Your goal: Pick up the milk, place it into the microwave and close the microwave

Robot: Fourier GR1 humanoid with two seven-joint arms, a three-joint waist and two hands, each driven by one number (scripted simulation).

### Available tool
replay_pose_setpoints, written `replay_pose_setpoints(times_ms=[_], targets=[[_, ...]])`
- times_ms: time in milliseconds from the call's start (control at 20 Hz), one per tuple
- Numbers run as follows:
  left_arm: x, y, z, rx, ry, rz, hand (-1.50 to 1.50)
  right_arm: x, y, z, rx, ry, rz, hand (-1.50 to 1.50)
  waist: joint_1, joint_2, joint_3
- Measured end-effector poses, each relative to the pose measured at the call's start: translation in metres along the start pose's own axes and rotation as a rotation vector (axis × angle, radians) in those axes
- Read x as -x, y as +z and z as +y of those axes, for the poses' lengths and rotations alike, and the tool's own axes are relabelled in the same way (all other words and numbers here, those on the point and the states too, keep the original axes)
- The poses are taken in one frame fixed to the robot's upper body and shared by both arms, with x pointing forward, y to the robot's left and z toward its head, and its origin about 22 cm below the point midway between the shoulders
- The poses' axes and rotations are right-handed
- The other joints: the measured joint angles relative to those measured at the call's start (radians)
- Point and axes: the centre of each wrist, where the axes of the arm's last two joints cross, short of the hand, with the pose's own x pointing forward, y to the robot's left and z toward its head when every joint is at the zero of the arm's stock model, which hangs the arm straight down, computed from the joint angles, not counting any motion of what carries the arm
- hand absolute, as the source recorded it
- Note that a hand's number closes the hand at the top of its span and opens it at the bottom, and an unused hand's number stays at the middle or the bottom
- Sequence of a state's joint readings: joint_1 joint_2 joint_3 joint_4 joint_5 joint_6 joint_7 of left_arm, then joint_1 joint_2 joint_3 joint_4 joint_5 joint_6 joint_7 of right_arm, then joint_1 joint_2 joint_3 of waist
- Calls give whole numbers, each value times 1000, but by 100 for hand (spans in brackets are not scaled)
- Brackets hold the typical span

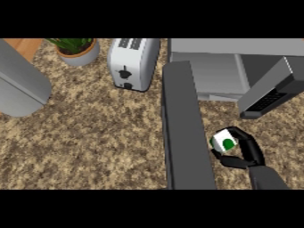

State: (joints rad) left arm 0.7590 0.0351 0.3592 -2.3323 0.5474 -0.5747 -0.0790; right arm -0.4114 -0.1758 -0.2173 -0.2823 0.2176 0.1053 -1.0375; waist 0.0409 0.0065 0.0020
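Right robot hand (243, 149) curled round the milk carton (224, 141), fingers and thumb clamped on its sides, held near the right edge of the speckled surface (82, 133). Probably gripped that way to carry it upright toward the cavity. Just beyond, microwave (210, 71) standing open at the far right corner, its door (184, 129) swung out toward the near edge, left of the carton. Toaster (134, 64) and potted plant (77, 50) along the far edge. Left robot hand nowhere visible.
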Motion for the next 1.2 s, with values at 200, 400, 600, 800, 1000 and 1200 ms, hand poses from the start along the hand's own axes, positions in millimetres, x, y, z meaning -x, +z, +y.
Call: replay_pose_setpoints(times_ms=[200, 400, 600, 800, 1000, 1200], targets=[[0, -2, 1, 6, 8, -7, -150, -1, -7, 10, -9, -11, -24, 150, 0, 1, 0], [-1, 1, 2, 2, 18, -4, -150, -2, -11, 10, 25, -31, -27, 150, 1, 2, 2], [0, 1, 2, 5, 28, -20, -150, -4, -17, 12, 77, -57, -40, 150, -3, 2, 2], [-1, 3, 4, -4, 29, -7, -150, -6, -24, 19, 83, -68, -57, 150, -5, 2, 2], [-1, 4, 6, -4, 34, -5, -150, -14, -39, 21, 63, -47, -86, 150, -7, 1, 1], [-2, 3, 9, -6, 38, -4, -150, -28, -64, 24, 67, -23, -129, 150, -7, 1, 1]])
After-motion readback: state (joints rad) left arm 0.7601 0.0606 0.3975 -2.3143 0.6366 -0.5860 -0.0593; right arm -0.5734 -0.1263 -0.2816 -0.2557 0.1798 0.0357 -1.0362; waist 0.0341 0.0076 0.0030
